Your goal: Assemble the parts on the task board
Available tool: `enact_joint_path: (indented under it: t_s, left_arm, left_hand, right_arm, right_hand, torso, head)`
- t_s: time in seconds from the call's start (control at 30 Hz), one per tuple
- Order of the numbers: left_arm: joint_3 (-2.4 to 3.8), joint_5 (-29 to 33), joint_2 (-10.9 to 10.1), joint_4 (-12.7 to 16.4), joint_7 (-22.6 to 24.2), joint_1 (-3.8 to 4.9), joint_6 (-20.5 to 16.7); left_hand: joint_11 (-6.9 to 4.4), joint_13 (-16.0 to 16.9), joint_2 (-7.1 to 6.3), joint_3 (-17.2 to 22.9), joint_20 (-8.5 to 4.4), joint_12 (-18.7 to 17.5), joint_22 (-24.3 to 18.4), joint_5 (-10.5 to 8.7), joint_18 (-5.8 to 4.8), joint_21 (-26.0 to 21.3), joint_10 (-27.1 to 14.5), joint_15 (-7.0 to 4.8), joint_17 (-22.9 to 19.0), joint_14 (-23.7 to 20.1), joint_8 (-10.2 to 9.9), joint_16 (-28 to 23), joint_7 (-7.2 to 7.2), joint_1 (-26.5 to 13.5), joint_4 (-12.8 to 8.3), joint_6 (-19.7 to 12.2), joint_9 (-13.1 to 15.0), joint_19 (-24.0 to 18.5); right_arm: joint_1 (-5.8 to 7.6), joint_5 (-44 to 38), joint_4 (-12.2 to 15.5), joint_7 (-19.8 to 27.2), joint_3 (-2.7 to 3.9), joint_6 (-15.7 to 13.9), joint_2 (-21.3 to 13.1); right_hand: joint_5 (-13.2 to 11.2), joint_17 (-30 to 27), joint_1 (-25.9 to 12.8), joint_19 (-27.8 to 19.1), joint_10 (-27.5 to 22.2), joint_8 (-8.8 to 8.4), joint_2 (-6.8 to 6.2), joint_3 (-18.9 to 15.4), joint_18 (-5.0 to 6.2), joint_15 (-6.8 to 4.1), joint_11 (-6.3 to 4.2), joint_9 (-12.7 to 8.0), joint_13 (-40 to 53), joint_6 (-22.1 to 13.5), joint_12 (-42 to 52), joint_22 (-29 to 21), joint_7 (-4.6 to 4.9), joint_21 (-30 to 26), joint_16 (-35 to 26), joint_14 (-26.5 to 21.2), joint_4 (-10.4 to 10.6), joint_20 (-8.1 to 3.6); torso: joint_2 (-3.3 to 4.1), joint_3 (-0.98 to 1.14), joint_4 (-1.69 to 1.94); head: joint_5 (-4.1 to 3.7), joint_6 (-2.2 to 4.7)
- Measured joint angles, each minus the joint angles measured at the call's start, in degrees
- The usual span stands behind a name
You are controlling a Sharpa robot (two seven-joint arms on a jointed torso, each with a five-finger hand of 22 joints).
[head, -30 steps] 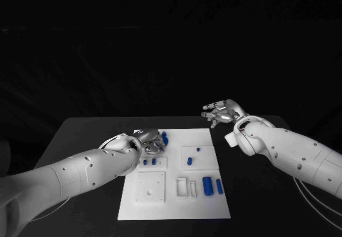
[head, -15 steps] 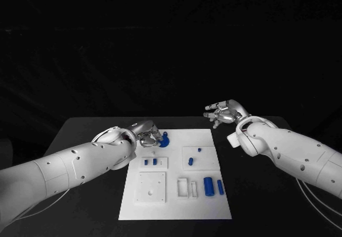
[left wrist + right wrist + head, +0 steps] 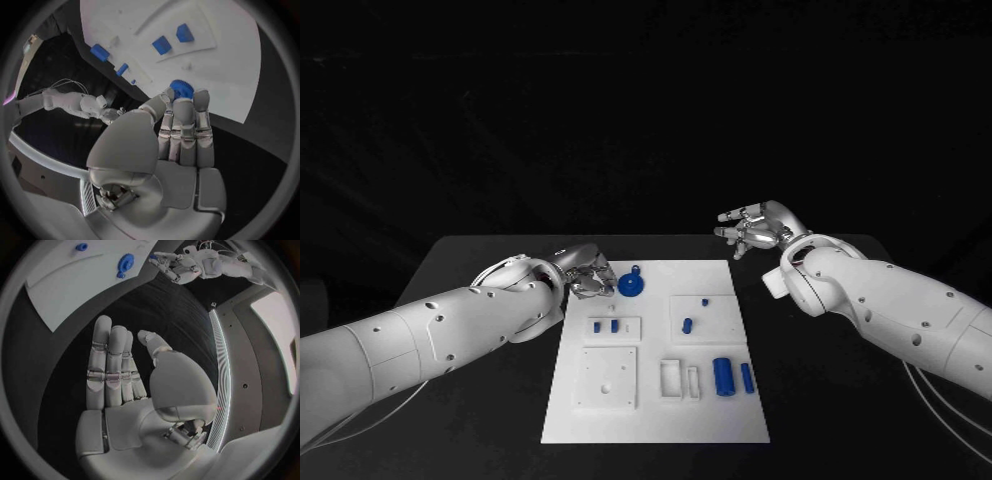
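Underneath, a matte black table [image 3: 473, 270] carries the flat white task board [image 3: 661, 400], with dark surroundings beyond. Near the board's far left corner lies a round, ridged blue gear part [image 3: 632, 288]; small blue cylinders [image 3: 723, 376] sit toward its right edge. Just beside the gear, the left hand [image 3: 586, 272] holds a small blue gear, fingers bent in a pinch. Past the far right corner, the right hand [image 3: 759, 226] hovers, fingers apart, empty.

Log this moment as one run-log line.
left hand: holding small blue gear, beside blue gear | right hand: open, off task board | gear lies on board's far end
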Motion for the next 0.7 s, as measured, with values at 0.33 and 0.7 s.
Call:
enact_joint_path:
  t_s: [0.33,0.7]
  left_arm:
    - [-0.03,-0.2,-0.5,-0.4,-0.1,-0.48,0.5]
    - [-0.04,-0.4,-0.2,-0.8,-0.1,-1.79,0.8]
  left_hand:
    - [0.10,0.0,-0.21,0.0,0.00,0.0,0.0,-0.01,-0.01,0.0,0.1,0.00,0.0,0.0,0.0,0.0,0.00,-0.2,0.0,0.0,0.0,0.0]
    - [0.15,0.0,-0.13,0.0,0.00,-0.1,0.0,-0.21,-0.03,0.0,0.2,0.00,0.0,0.0,0.0,-0.2,0.00,-0.1,0.0,0.0,0.0,0.0]
  right_arm:
    - [0.00,0.0,0.0,0.0,0.02,0.0,-0.1]
    - [0.00,0.0,0.1,0.0,0.02,0.1,-0.1]
  right_hand:
    - [0.0,0.0,0.0,0.0,0.0,0.00,0.00,0.0,0.00,0.00,0.00,0.0,0.0,0.0,0.0,0.1,0.00,0.0,0.0,0.0,0.0,0.00]
    - [0.0,0.0,0.0,0.0,0.0,0.00,0.00,0.0,0.00,0.00,0.00,0.0,0.0,0.0,0.0,0.1,0.00,0.0,0.0,0.0,0.0,0.00]
  torso:
    - [0.01,0.03,-0.10]
    - [0.01,0.07,-0.16]
  head:
    - [-0.12,-0.27]
    - [-0.25,-0.53]
